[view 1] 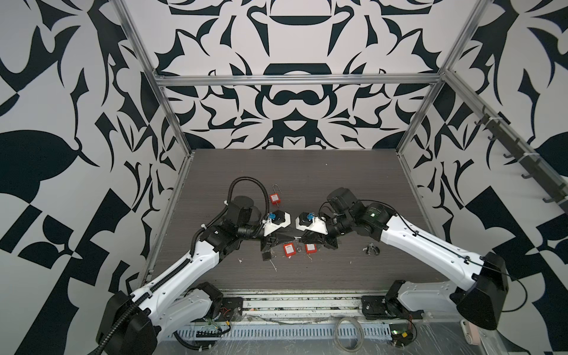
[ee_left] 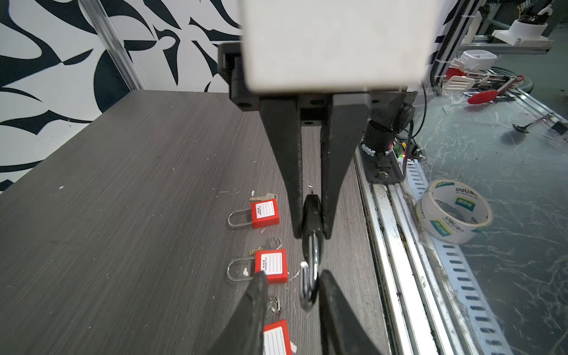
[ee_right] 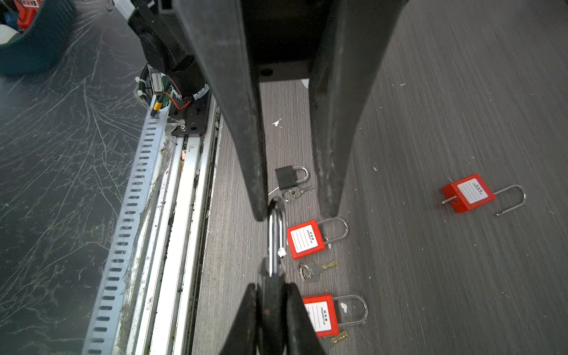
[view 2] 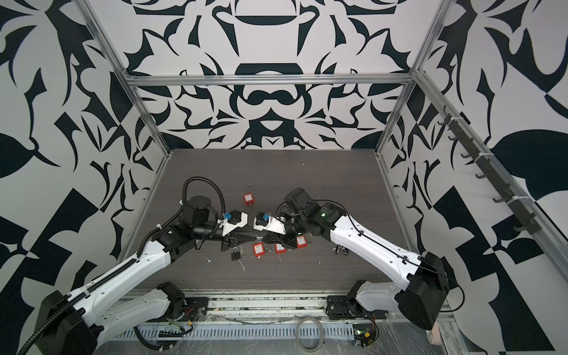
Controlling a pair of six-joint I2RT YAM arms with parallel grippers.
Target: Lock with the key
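Two sets of fingers meet over the middle of the grey wood-grain desk [view 1: 307, 172], towards its front edge. The right fingers [ee_left: 285, 169] pinch the body of the small black padlock [ee_left: 312, 212]. The left fingers [ee_left: 335, 307] stand spread, with the padlock's steel shackle [ee_right: 274, 236] just beside one of them. Hold that pinch firm, then close the left fingers on the shackle. Whether the shackle is seated I cannot tell.
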